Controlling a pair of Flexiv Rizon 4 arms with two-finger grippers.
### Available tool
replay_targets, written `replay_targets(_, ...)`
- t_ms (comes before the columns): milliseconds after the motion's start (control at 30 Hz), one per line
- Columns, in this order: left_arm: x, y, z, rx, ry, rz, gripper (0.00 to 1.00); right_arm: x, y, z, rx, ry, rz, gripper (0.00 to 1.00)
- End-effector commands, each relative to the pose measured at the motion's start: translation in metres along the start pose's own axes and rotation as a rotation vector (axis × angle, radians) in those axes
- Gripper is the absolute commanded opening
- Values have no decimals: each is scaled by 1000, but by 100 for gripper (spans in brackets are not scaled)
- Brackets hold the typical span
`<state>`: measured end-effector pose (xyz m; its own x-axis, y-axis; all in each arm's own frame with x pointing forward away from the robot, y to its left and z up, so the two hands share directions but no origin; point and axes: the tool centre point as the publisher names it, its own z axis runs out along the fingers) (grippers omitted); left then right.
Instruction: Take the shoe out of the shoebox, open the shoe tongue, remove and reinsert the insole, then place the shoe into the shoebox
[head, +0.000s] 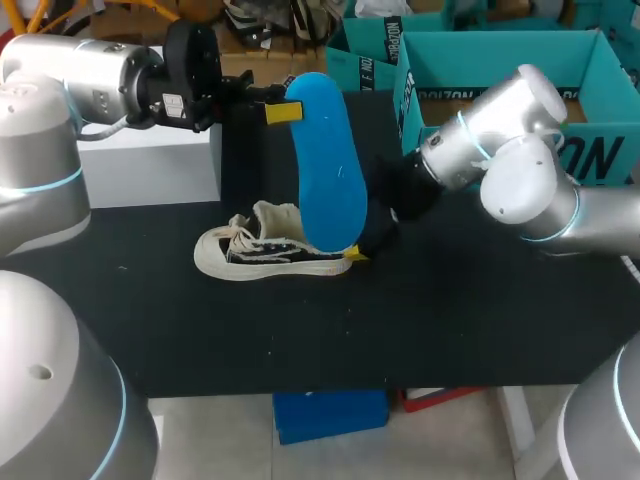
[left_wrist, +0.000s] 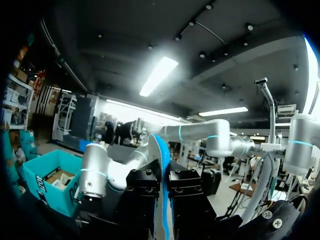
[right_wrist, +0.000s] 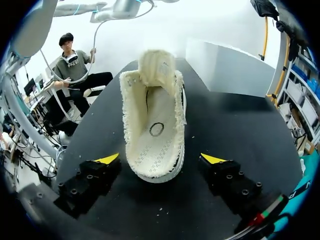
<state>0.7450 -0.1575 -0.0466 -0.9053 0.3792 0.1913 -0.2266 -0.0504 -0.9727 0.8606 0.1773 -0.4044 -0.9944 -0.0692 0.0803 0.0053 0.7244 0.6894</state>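
From above, the left gripper (head: 283, 112) clamped the top of the blue insole (head: 325, 170), which stood over the white shoe (head: 255, 255) on the table (head: 450, 320). The right gripper (head: 355, 255) was mostly hidden at the heel. Left wrist: the insole (left_wrist: 162, 190) sat edge-on, pinched between black fingers (left_wrist: 142, 195) whose yellow tips were unseen. Right wrist: the right gripper (right_wrist: 160, 159) was spread wide, the shoe (right_wrist: 152, 120) heel between its tips, untouched.

Blue insole (head: 325, 165), cream shoe (head: 268, 252), black table (head: 460, 310)
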Motion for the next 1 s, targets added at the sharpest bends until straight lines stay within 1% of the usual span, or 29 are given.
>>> replay_targets(33, 0, 1, 1, 1, -4, 2, 0, -1, 8, -19, 334, 30, 22, 100)
replay_targets(167, 0, 1, 1, 1, -4, 2, 0, -2, 11, -25, 415, 30, 50, 100)
replay_targets(267, 0, 1, 1, 1, -4, 2, 0, -2, 14, -30, 495, 23, 67, 100)
replay_targets(333, 0, 1, 1, 1, -4, 2, 0, -2, 17, -32, 516, 17, 79, 100)
replay_targets(433, 0, 1, 1, 1, -4, 2, 0, -3, 20, -35, 567, 7, 89, 100)
replay_targets(600, 0, 1, 1, 1, -4, 2, 0, -4, 27, -37, 618, -26, 102, 100)
replay_targets(667, 0, 1, 1, 1, -4, 2, 0, -4, 30, -37, 625, -36, 101, 100)
replay_targets(733, 0, 1, 1, 1, -4, 2, 0, -5, 33, -35, 634, -52, 93, 100)
replay_targets(1000, 0, 1, 1, 1, -4, 2, 0, -8, 44, -27, 683, -59, 51, 100)
